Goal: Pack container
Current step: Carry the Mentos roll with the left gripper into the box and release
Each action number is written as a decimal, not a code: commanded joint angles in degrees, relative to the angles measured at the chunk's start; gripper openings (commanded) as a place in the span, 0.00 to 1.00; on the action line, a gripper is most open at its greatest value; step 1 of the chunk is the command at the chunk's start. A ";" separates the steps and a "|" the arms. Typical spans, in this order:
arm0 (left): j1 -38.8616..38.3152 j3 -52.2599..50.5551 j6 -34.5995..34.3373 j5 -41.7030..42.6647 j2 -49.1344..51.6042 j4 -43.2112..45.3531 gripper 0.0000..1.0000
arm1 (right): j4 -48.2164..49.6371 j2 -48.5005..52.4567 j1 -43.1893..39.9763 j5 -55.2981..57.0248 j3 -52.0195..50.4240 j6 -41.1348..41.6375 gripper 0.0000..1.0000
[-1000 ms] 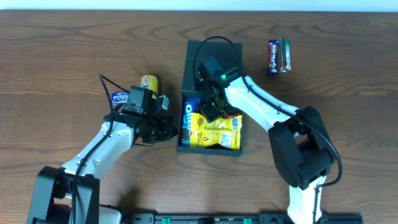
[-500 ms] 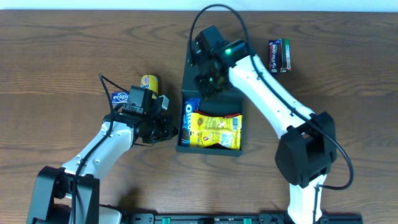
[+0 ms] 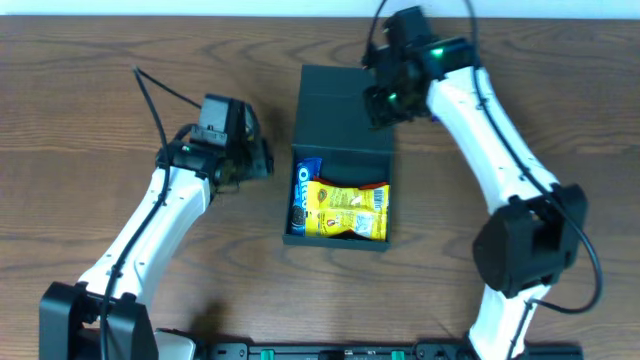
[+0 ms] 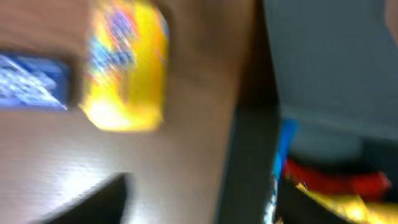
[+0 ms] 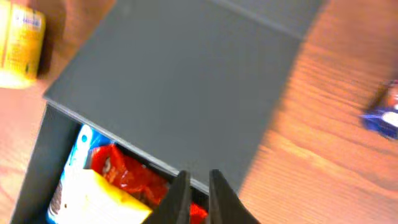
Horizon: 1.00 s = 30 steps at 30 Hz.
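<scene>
The dark container (image 3: 336, 241) stands mid-table with its flap lid (image 3: 345, 105) folded back. Inside lie a blue cookie packet (image 3: 302, 190), a yellow packet (image 3: 345, 208) and a red one (image 5: 127, 174). My right gripper (image 3: 380, 104) hovers over the lid's right side. In the right wrist view its fingers (image 5: 199, 177) stand a narrow slit apart, with nothing between them. My left gripper (image 3: 252, 155) is left of the container, jaws wide apart (image 4: 208, 205) and empty. A yellow can (image 4: 124, 68) and a blue gum packet (image 4: 31, 81) lie ahead of it.
The yellow can (image 5: 18, 46) also shows left of the lid in the right wrist view. A blue-wrapped bar (image 5: 385, 118) lies on the wood right of the container. In the overhead view the arms cover these loose items.
My right arm rose out of the container and moved back over the lid's right side, its jaws parting slightly. My left arm swung back towards the far side and its jaws opened wide.
</scene>
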 commanded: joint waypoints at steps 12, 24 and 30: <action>1.11 0.59 8.83 -9.84 9.97 10.34 0.96 | 1.25 -2.40 -11.43 -5.88 1.16 -0.52 0.46; 5.31 0.59 15.06 -8.28 17.29 15.45 0.98 | -0.96 -2.43 -12.26 -18.23 1.16 -4.17 0.77; 5.60 0.59 16.28 -6.19 19.32 18.08 0.89 | -5.44 -2.43 -12.24 -19.69 1.16 -6.14 0.77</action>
